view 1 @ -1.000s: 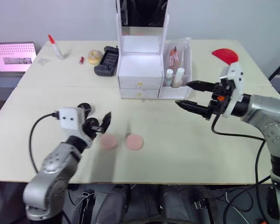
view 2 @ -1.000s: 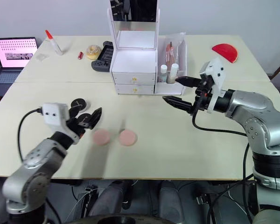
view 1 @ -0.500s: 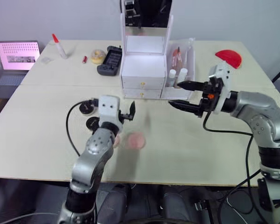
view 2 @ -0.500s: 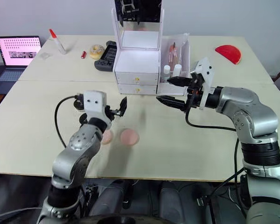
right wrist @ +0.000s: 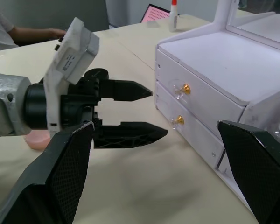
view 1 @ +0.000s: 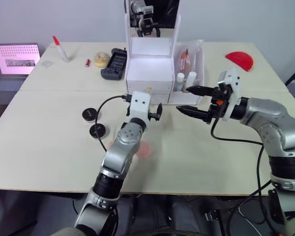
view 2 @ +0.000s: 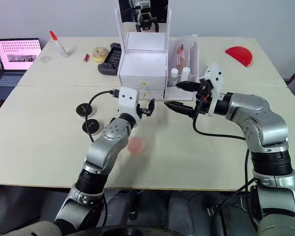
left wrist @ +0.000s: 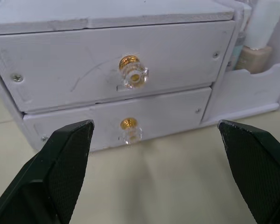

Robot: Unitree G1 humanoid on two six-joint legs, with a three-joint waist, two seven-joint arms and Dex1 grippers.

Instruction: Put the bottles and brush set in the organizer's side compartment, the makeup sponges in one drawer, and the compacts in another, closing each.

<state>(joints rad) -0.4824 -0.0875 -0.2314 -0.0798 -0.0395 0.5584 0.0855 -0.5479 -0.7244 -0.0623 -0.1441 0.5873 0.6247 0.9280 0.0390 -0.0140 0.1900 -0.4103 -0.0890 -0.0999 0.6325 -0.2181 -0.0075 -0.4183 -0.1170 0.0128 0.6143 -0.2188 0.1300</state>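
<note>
Both grippers hang empty with fingers spread wide. The left gripper (view 1: 155, 111) faces the organizer (view 1: 148, 73), just before its two shut drawers, fingers flanking the lower knob (left wrist: 129, 130) without touching. The right gripper (view 1: 193, 101) points toward the organizer too, just in front of the side compartment, where bottles (view 1: 185, 81) and brush set (view 1: 187, 58) stand upright. Two sponges lie before the organizer; two compacts (view 1: 92, 123) lie left of it.
</note>
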